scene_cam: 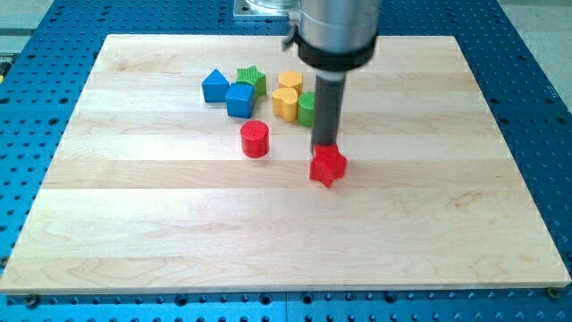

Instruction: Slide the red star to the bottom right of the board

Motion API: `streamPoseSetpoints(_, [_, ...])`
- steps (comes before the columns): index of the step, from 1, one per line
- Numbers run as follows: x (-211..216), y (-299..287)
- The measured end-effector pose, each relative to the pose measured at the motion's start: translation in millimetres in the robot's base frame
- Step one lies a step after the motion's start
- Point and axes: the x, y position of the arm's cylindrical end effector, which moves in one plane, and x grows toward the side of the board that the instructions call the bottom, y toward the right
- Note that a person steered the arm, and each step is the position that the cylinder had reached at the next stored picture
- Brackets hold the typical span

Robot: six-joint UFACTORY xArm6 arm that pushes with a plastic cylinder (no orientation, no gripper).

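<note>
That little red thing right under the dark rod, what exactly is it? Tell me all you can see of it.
It is the red star, a small, chunky block of bright, plastic-looking red with blunt points. It lies flat on the pale wooden board, near the middle, toward the view's right. My tip meets its upper edge from the view's top. No other block touches it; the red cylinder stands apart at its left.

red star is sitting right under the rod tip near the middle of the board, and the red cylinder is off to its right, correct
Not quite. The camera view shows the red star just below my tip near the middle of the board, but the red cylinder is off to its left in the view, not its right.
</note>
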Motion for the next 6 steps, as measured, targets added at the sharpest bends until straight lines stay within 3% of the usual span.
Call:
streamPoseSetpoints(1, [-41.5,-28.6])
streamPoseSetpoints(2, [3.0,-47.2])
streamPoseSetpoints(3, [47.6,84.4])
streamPoseSetpoints(4, [36.0,102.4])
streamPoseSetpoints(5, [47.4,42.8])
streamPoseSetpoints(6, [63.9,86.7])
